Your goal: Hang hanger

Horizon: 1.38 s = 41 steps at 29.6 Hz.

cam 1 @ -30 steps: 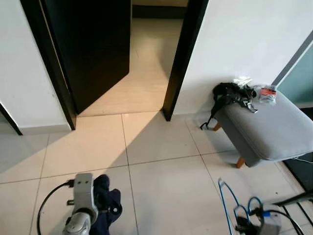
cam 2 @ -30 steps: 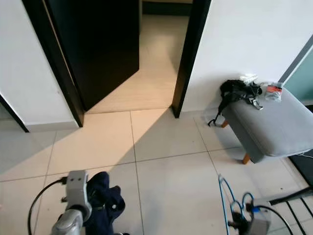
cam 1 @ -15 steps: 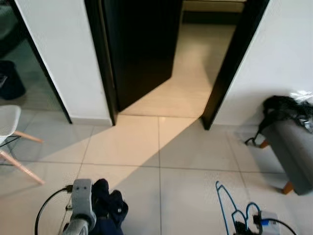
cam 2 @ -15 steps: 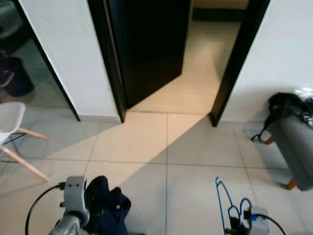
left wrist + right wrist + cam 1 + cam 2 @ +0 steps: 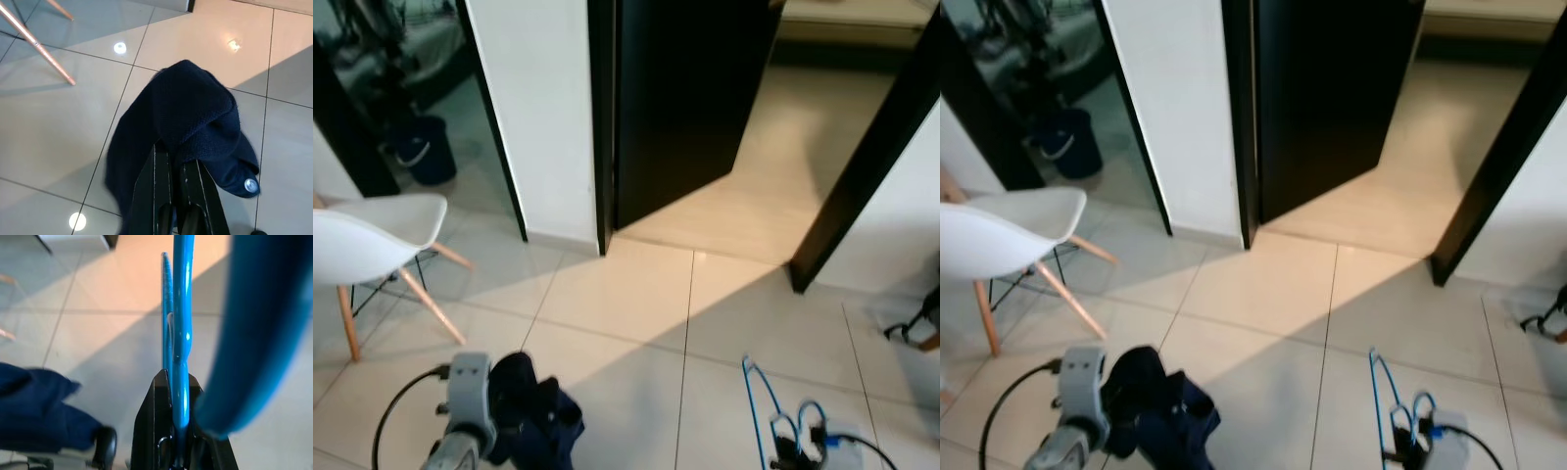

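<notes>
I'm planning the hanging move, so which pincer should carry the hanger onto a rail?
The right, I'd judge. The right pincer is already shut on the blue hanger, while the left pincer is occupied, shut on the dark blue garment. No rail is visible.

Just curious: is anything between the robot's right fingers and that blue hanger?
No. The right gripper is already shut on the blue hanger. No rail to hang it on is in view.
</notes>
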{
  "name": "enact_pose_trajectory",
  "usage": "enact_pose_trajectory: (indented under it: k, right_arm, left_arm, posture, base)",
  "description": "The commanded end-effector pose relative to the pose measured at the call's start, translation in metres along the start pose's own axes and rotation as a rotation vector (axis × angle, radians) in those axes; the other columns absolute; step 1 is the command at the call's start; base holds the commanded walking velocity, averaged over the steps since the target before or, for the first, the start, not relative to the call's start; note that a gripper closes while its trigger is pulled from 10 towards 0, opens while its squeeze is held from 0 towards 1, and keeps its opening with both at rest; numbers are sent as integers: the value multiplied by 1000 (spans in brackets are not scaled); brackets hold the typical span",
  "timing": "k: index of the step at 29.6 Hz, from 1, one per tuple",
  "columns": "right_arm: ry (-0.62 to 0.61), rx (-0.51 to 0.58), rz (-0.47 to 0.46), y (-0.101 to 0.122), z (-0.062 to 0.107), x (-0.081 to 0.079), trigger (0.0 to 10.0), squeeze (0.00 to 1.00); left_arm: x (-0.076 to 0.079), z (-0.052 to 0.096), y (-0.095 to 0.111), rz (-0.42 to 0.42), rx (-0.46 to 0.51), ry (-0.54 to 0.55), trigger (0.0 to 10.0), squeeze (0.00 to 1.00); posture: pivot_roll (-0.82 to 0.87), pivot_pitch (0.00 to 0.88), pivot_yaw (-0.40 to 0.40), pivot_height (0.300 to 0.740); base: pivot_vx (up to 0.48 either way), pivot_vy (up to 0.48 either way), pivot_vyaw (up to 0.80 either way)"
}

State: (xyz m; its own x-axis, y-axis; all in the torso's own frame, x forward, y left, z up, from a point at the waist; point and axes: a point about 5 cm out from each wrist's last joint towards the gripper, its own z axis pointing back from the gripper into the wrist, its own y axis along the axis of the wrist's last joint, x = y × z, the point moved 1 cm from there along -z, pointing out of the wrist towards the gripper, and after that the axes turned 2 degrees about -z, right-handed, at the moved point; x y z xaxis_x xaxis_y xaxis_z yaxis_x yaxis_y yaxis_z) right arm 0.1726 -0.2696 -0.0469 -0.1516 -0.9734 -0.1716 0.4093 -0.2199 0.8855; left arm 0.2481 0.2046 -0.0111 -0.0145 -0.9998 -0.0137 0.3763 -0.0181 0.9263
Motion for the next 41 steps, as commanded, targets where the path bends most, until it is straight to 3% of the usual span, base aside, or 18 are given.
enact_pose_trajectory:
  k: [1,34,38,41]
  right_arm:
    - [-12,-22,5,-6,6,3,10000,0]
    - [7,-23,27,-4,7,8,10000,0]
    - [108,-24,82,0,5,2,10000,0]
    - [132,-15,92,1,4,1,10000,0]
  left_arm:
    - [-3,4,-3,3,-9,4,10000,0]
    - [2,5,0,9,-9,2,10000,0]
    - [1,1,7,-108,12,-4,10000,0]
    - [2,-2,13,-137,28,-12,10000,0]
  posture:
    - [38,161,13,740]
    - [40,173,-5,740]
    - [51,160,-9,740]
    - [51,160,-9,740]
  base:
    - [0,0,706]
    - [0,0,708]
    - [0,0,702]
    - [0,0,700]
